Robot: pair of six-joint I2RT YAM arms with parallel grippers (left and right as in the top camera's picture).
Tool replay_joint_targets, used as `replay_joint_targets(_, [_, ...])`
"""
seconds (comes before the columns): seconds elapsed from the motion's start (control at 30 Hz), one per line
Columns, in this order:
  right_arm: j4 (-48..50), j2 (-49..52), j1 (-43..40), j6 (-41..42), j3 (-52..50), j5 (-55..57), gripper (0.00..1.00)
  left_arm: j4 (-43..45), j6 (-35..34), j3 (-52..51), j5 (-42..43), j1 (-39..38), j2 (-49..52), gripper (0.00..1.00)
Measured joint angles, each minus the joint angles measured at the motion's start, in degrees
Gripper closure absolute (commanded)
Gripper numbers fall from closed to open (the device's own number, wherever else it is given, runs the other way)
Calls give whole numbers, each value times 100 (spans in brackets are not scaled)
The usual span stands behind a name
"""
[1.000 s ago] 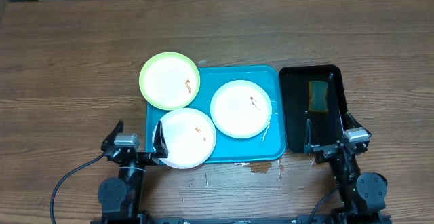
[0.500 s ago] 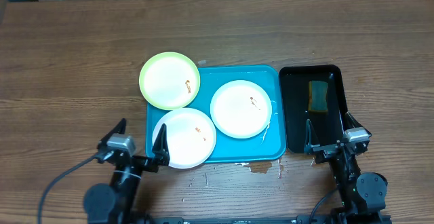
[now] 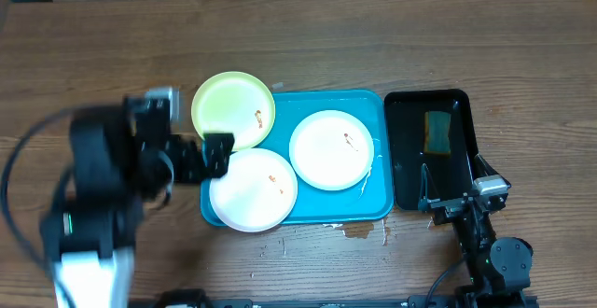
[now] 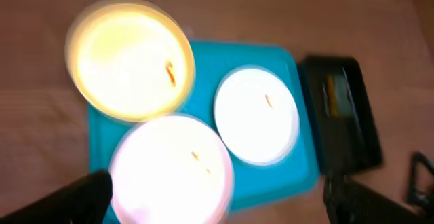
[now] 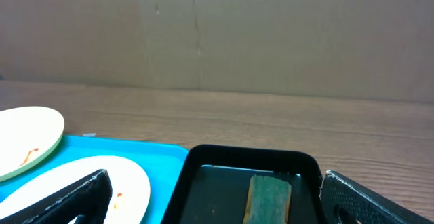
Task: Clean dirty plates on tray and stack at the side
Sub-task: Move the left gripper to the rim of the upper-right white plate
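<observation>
Left end effector (image 3: 191, 149) now aloft beside the plates (image 3: 256, 191)

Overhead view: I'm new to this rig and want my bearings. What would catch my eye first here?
The bright cyan tray at the table's middle stands out, carrying two white plates, with a yellow-green plate overlapping its far left corner; all three show small orange-brown smears. To its right sits a black tray holding a sponge. The left arm is a dark blur beside the cyan tray's left edge.
</observation>
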Motion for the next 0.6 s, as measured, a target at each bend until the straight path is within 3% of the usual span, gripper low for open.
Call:
replay_joint_targets(0.2, [2, 0, 0, 4, 0, -2, 0, -520, -192, 1005, 1043, 2, 1908, 0])
replay_joint_targets(0.23, [4, 0, 0, 4, 0, -2, 0, -573, -210, 1016, 1193, 0, 2116, 9])
replay_joint_targets(0.4, [2, 0, 0, 2, 0, 0, 0, -881, -323, 1021, 1860, -28, 3086, 84])
replay_joint_targets(0.43, [4, 0, 0, 0, 0, -2, 0, -960, -326, 1021, 1904, -74, 3272, 93])
replay_joint_targets(0.6, [0, 0, 0, 2, 0, -2, 0, -1012, -367, 1021, 1617, -529, 3703, 96])
